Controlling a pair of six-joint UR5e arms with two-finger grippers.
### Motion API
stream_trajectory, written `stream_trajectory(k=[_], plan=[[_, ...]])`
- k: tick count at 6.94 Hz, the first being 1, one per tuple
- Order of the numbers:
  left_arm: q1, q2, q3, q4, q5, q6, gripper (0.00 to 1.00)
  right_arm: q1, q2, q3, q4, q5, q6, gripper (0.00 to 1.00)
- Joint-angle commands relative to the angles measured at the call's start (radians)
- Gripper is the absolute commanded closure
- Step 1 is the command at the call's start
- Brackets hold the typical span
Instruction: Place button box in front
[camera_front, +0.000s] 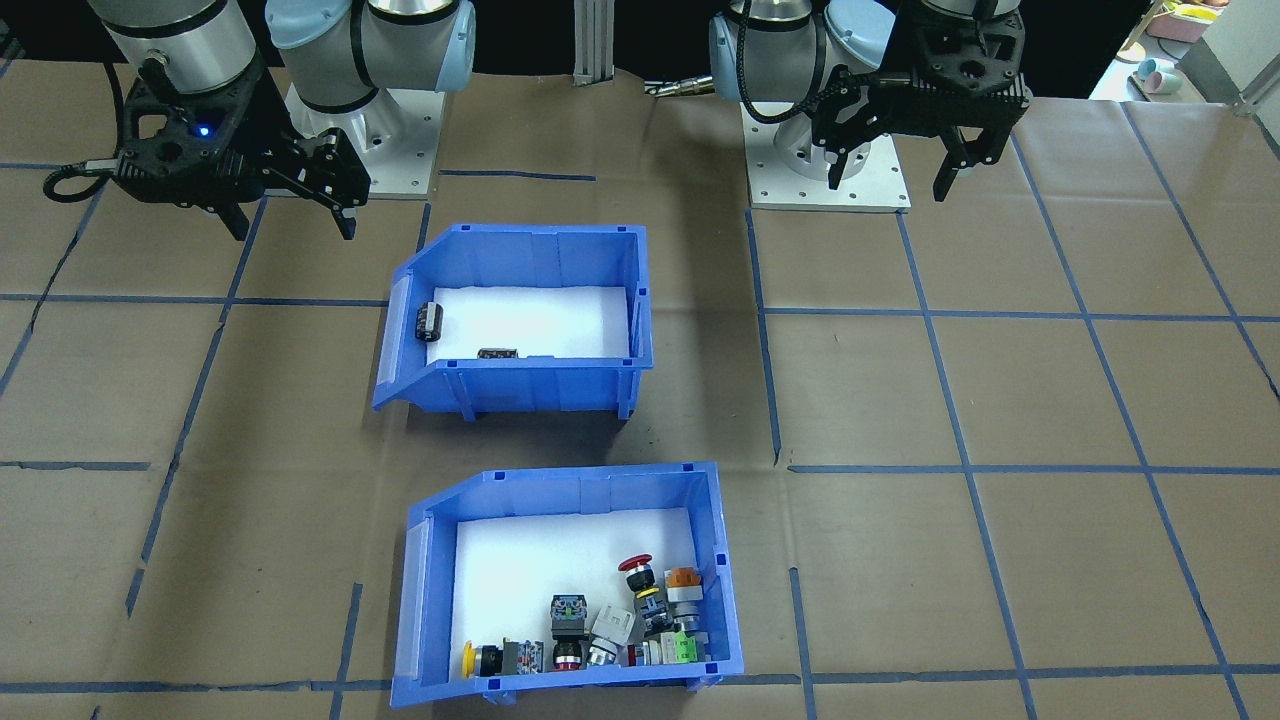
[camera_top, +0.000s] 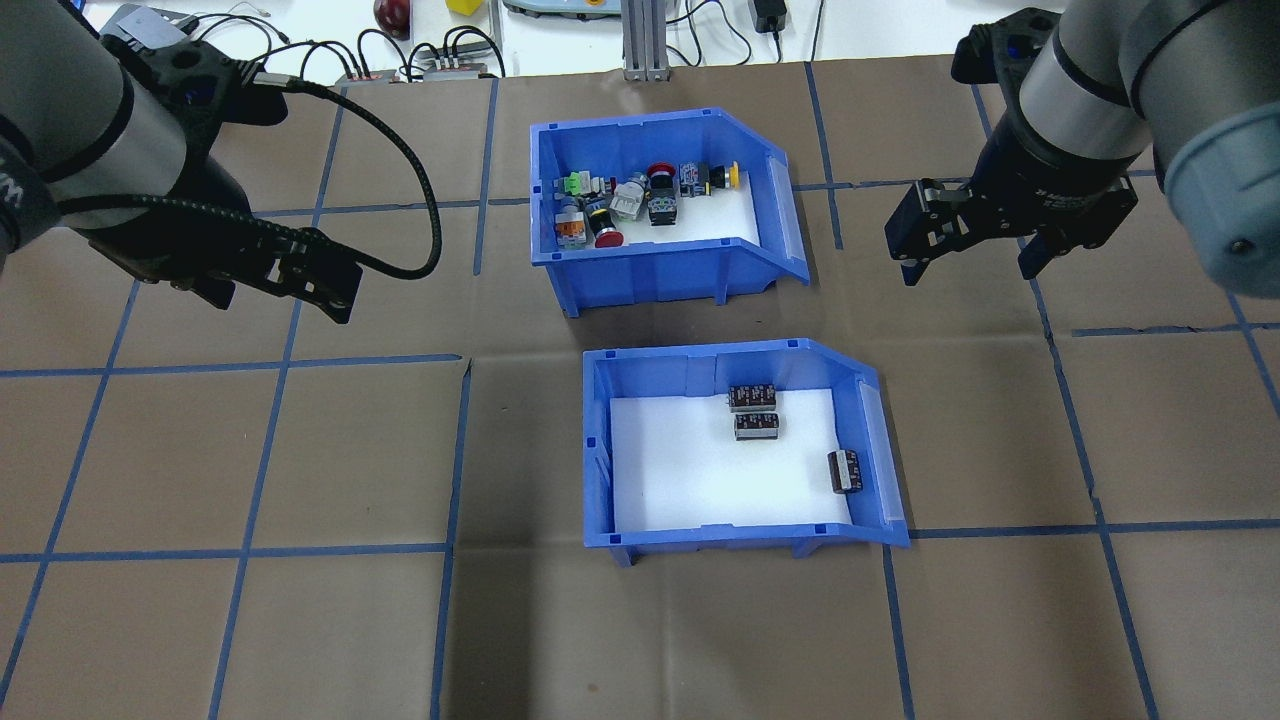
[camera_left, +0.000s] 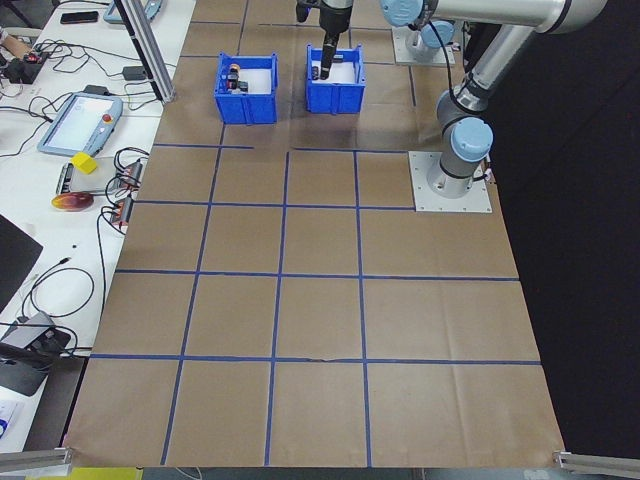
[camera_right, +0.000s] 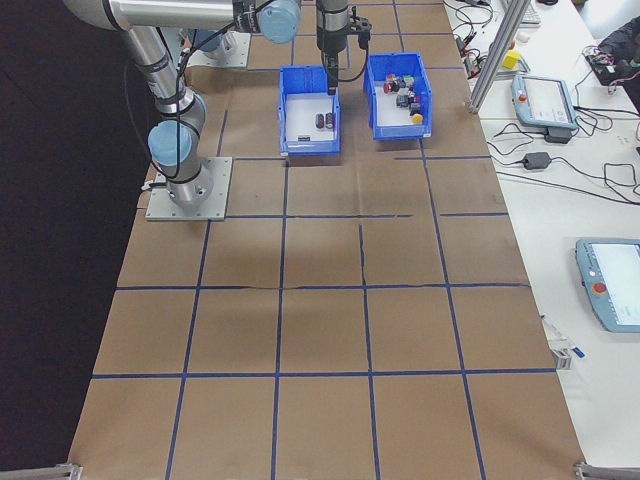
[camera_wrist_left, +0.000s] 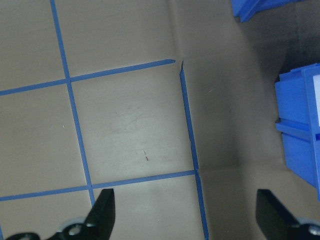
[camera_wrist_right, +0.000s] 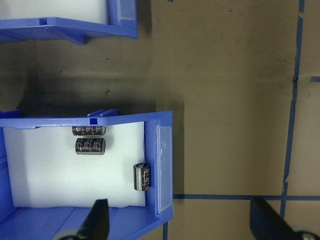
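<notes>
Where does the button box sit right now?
Overhead view: the button box sits on the far side of the table, just behind the other blue bin.

- My overhead view looks forward and down from behind the robot; my front view faces it.
- Both share the 2 bins (camera_top: 680, 215).
- My wrist views sit high above the table (camera_wrist_left: 130, 125).

1. Button box (camera_top: 660, 270): smooth, slightly glossy blue plastic, with a matt white liner.
2. Push-button switches (camera_front: 620, 625): shiny plastic caps, some metal collars.
3. Second blue bin (camera_top: 740, 540): same glossy plastic; glossy dark cylinders (camera_wrist_right: 90, 145) inside.
4. Table (camera_top: 250, 620): matt brown paper-like cover, creased, with blue tape lines.
5. Base plate (camera_front: 828, 185): dull metal.
</notes>
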Motion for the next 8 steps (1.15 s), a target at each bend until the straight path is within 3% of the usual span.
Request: stream_trajectory(k=[1, 3, 4, 8], plan=[[-0.008, -0.024, 0.029, -0.010, 0.001, -0.085, 0.00, 0.003, 0.037, -0.038, 0.012, -0.003, 0.011, 0.00], [-0.011, -0.020, 0.020, -0.045, -0.005, -0.115, 0.00, 0.003, 0.059, -0.065, 0.041, -0.029, 0.008, 0.00], [-0.011, -0.018, 0.020, -0.051, -0.037, -0.158, 0.00, 0.003, 0.059, -0.067, 0.042, -0.026, 0.007, 0.00], [-0.011, 0.008, 0.009, -0.059, -0.026, -0.158, 0.00, 0.003, 0.059, -0.069, 0.042, -0.018, 0.007, 0.00]])
